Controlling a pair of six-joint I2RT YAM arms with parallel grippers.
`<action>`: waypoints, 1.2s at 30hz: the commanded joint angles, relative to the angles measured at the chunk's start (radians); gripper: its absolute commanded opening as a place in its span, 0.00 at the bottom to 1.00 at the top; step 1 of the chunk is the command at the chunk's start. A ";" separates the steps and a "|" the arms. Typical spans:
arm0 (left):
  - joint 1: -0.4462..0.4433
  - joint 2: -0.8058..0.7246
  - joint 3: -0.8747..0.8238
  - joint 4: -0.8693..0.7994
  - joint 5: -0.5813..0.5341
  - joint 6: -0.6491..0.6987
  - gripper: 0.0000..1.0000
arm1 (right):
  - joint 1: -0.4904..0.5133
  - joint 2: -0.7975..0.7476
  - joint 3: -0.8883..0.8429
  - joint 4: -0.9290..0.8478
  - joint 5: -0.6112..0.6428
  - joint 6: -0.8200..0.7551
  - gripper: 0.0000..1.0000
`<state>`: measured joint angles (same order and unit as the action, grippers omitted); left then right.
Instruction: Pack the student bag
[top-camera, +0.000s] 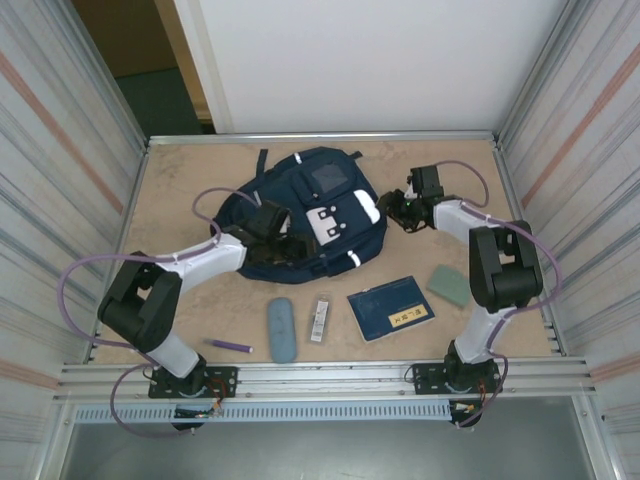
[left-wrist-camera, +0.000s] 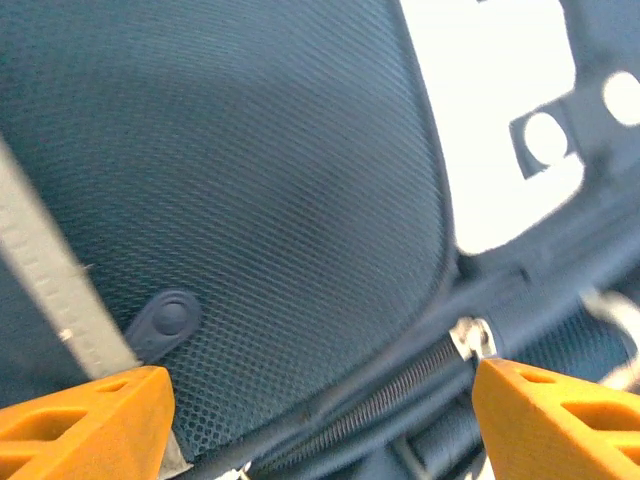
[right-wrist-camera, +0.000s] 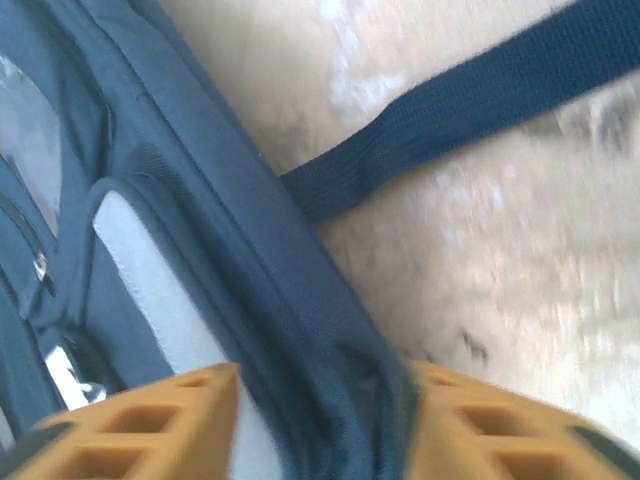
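Note:
The student bag (top-camera: 318, 205), navy with white stripes and a grey patch, lies flat in the middle of the table. My left gripper (top-camera: 284, 240) rests over its lower left side. In the left wrist view the gripper (left-wrist-camera: 320, 385) is open, its orange fingers (left-wrist-camera: 90, 420) set wide over navy mesh, with a zip slider (left-wrist-camera: 470, 338) by the right finger. My right gripper (top-camera: 397, 210) is at the bag's right edge. In the right wrist view it (right-wrist-camera: 322, 385) is partly open around a bunched fold of the bag's edge (right-wrist-camera: 330, 350). A dark strap (right-wrist-camera: 470, 95) trails across the table.
Near the front edge lie a purple pen (top-camera: 230, 345), a grey-blue pencil case (top-camera: 282, 328), a small clear box (top-camera: 320, 318), a blue notebook with a yellow label (top-camera: 391, 308) and a green pad (top-camera: 449, 284). Ribbed metal walls close in both sides.

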<state>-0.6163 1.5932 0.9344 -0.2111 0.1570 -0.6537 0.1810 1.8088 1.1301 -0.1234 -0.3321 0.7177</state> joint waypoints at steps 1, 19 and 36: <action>-0.049 0.000 0.079 0.001 0.203 -0.042 0.78 | -0.033 0.028 0.114 -0.105 -0.148 -0.008 0.60; 0.197 -0.303 -0.012 -0.467 -0.084 -0.060 0.75 | 0.353 -0.346 -0.182 -0.309 0.057 -0.230 0.71; 0.219 -0.107 -0.037 -0.361 -0.031 0.006 0.20 | 0.381 0.027 -0.024 -0.112 0.029 -0.339 0.50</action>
<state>-0.3935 1.4937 0.8913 -0.5617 0.0917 -0.6746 0.5842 1.7737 1.0550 -0.3336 -0.2852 0.4206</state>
